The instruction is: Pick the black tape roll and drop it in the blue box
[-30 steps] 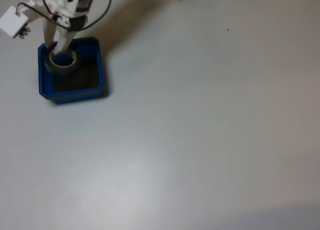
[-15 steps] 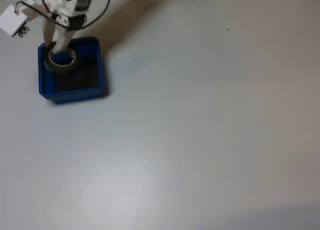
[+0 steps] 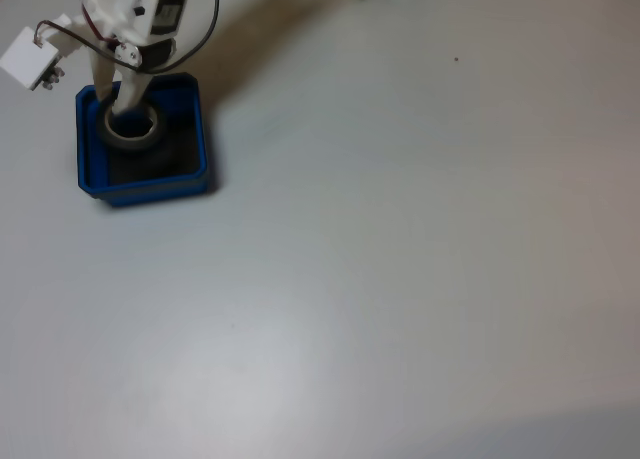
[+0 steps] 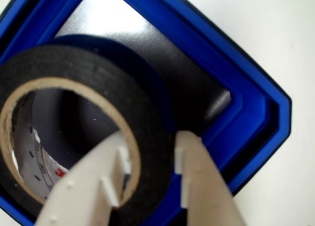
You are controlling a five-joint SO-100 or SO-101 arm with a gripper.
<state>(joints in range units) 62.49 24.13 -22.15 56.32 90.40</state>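
Fixed view: pale grey-white bench [image 3: 400,259] takes up nearly all of the picture, bare surface with 1 small dark speck toward the upper right. White arm [image 3: 135,14] comes in at the top left, black cable looping off it, small white block hanging on wires to its left.

Blue box [image 3: 145,187] sits on the bench at upper left, square, thick stepped rim, dark floor. In the wrist view the blue box [image 4: 246,113] is seen cornerwise, 1 corner pointing right, glossy black floor catching a light patch near the top.

Black tape roll [image 3: 132,127] is held at the upper-left part of the box in the fixed view, lying roughly flat with the hole facing up. Wrist view: black tape roll [image 4: 123,93] is close under the camera, beige core ring visible, printed marks inside the core at left.

Jaws [image 4: 150,169]: 2 white fingers straddle the roll's wall, 1 finger [image 4: 93,186] inside the core, the other [image 4: 202,177] outside the black face. Roll wall sits between them with the inner finger against the core edge; the outer one looks very near or touching the tape. Reads as clenched on the roll, not released. Whether the roll rests on the box floor, cannot tell.
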